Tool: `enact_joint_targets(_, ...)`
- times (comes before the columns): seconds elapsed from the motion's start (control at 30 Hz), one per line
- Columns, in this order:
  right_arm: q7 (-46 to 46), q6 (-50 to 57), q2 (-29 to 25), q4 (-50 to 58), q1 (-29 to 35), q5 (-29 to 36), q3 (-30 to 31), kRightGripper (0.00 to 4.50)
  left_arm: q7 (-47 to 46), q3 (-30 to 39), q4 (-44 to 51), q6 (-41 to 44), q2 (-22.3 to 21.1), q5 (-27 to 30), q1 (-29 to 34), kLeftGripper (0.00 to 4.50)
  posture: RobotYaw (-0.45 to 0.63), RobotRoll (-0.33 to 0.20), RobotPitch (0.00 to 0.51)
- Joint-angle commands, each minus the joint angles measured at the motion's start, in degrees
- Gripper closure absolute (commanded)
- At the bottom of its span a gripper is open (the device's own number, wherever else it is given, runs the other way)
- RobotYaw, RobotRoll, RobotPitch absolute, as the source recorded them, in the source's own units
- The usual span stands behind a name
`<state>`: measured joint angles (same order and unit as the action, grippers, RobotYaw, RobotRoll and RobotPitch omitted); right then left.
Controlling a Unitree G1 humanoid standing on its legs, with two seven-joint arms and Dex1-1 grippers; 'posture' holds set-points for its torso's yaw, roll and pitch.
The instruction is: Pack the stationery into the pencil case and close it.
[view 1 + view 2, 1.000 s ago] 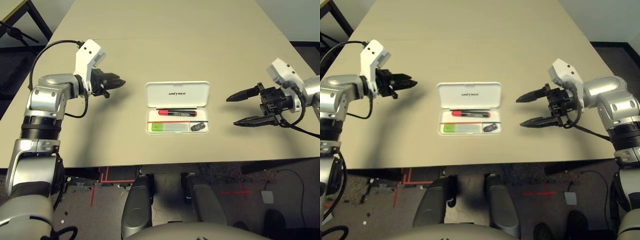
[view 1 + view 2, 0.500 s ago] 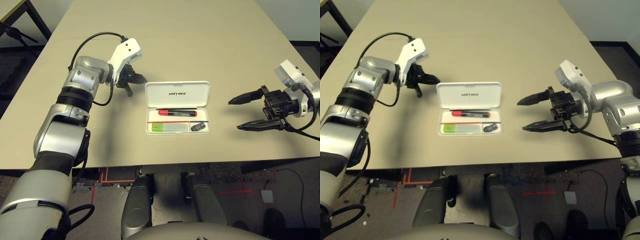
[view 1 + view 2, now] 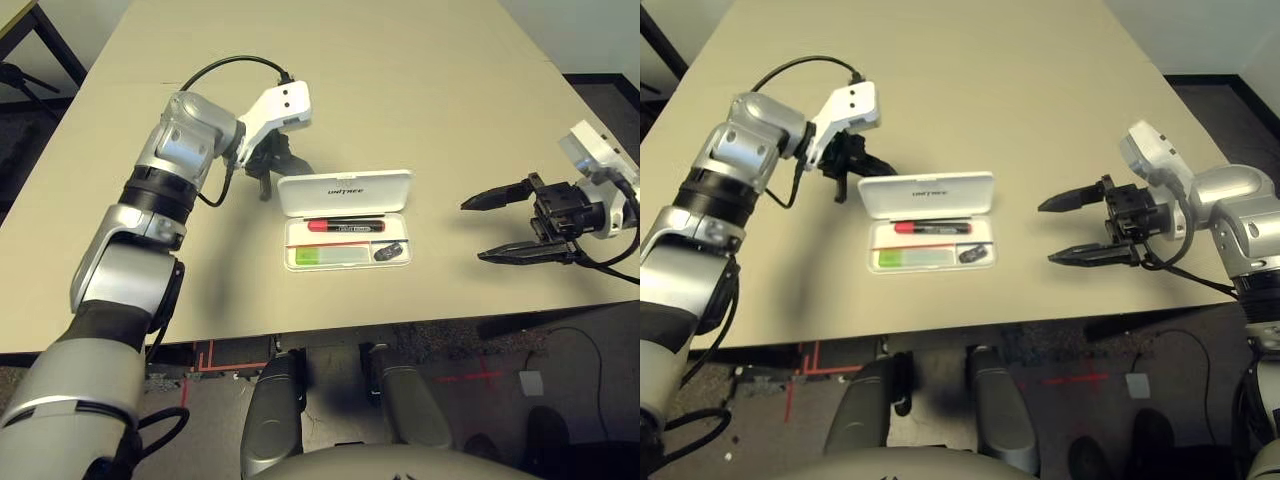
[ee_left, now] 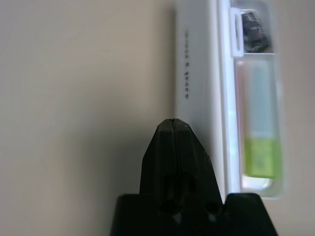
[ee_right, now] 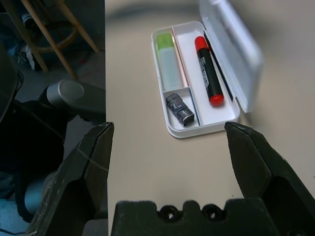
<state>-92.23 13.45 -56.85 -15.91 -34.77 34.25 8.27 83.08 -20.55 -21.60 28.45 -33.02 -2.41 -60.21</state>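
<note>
Fingers of left gripper [image 3: 266, 168] pressed together just behind pencil case [image 3: 345, 192] lid, right gripper [image 3: 512, 224] fingers spread wide, well apart from case mid-desk; case looks light, stiff, slippery: push lid's back edge.

The scene is seen from above by two head cameras set side by side, angled forward and down across a beige table [image 3: 400, 80]. Nearly the same area is covered by both, slightly offset sideways. The open pencil case [image 3: 345, 220] near the table's middle is shared by all four views. From the left wrist, the case's lid is viewed very closely, along the closed black fingers of the left gripper [image 4: 173, 123]. From the right wrist, the case is viewed from farther off, at a downward slant, framed between the spread fingers of the right gripper [image 5: 170, 130].
</note>
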Motion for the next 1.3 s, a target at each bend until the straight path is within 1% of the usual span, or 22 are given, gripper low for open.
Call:
enact_joint_targets(0.03, -0.3, -0.6, 0.5, -0.4, -0.9, -0.2, 0.7, 0.00, 0.6, -1.1, 9.6, 4.7, -1.3, 1.4, 3.3, 4.48, -0.05, 0.000, 0.179)
enact_joint_targets(0.13, -0.3, -0.8, 0.8, -0.4, -1.0, -0.1, 0.9, 0.00, 0.1, -2.2, 16.5, 7.5, -1.8, 2.0, 6.7, 4.48, -0.04, 0.000, 0.176)
enact_joint_targets(0.23, -0.3, -0.9, 1.1, -0.2, -0.8, 0.1, 0.9, 0.00, -1.7, -3.7, 21.5, 9.9, -0.8, 2.1, 9.5, 4.48, -0.04, 0.000, 0.175)
enact_joint_targets(0.4, -0.3, -1.1, 1.4, -0.4, -1.0, 0.0, 0.9, 0.00, -3.8, -5.2, 25.3, 13.0, 0.4, 3.1, 11.6, 4.48, -0.05, 0.000, 0.169)
enact_joint_targets(0.6, -0.3, -0.9, 1.8, 0.3, -0.4, -0.1, 0.4, 0.00, -6.4, -7.8, 27.6, 16.1, 1.7, 3.9, 13.9, 4.48, -0.05, 0.000, 0.167)
enact_joint_targets(0.83, -0.3, -0.7, 2.3, 0.9, 0.3, -0.3, -0.6, 0.00, -9.6, -10.2, 26.0, 17.4, 3.0, 3.8, 15.6, 4.48, -0.07, 0.000, 0.163)
enact_joint_targets(0.97, -0.3, -0.6, 3.1, 1.3, 0.9, -0.8, -1.5, 0.00, -10.1, -11.9, 23.6, 19.0, 2.5, 3.7, 16.6, 4.48, -0.08, 0.000, 0.166)
enact_joint_targets(1.1, -0.3, -0.2, 4.1, 1.8, 1.3, -1.4, -2.4, 0.00, -10.8, -12.5, 20.2, 18.4, 1.7, 3.1, 16.3, 4.48, -0.08, 0.000, 0.166)
enact_joint_targets(1.3, 0.3, 1.4, 6.0, 2.5, 1.5, -1.5, -4.1, 0.00, -11.4, -9.9, 20.7, 18.3, 2.3, 5.3, 16.4, 4.48, -0.07, 0.000, 0.173)
